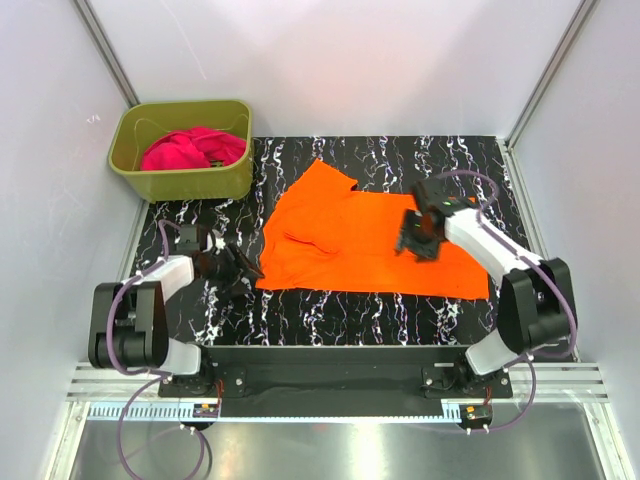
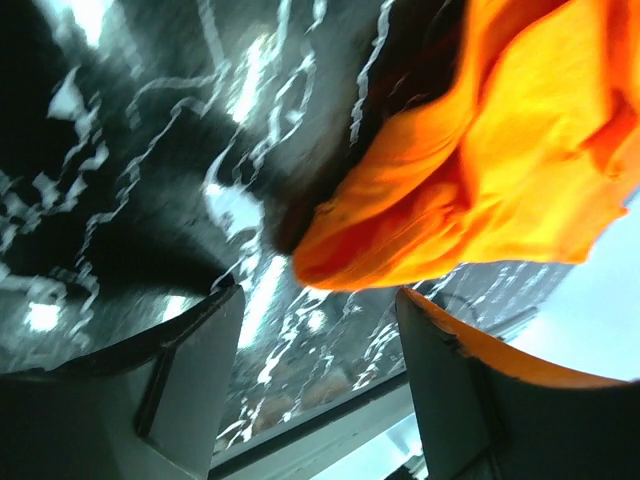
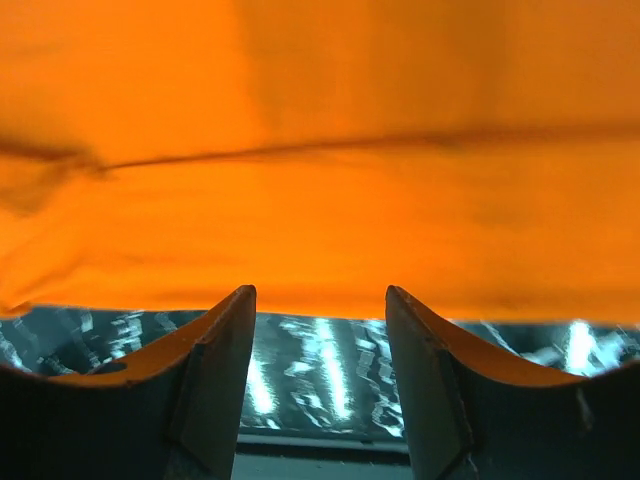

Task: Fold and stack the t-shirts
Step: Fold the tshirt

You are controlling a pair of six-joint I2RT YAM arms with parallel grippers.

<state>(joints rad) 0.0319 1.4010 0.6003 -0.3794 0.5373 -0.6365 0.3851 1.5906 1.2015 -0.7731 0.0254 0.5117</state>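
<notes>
Now your left gripper (image 2: 320, 300), spread, sits just left of the orange shirt (image 2: 480, 180); right gripper (image 3: 320, 295), spread, seemingly over it.

So the flat t-shirt (image 1: 350, 240) is mid-frame on the table (image 1: 400, 160), bunched t-shirt (image 1: 190, 150) in the tub (image 1: 180, 182) upper left. Then left gripper (image 1: 248, 272) beside the flat one's lower-left corner, right gripper (image 1: 415, 240) over its right side.

Top overhead — wrists close, sharing orange t-shirt (image 1: 350, 235).
</notes>
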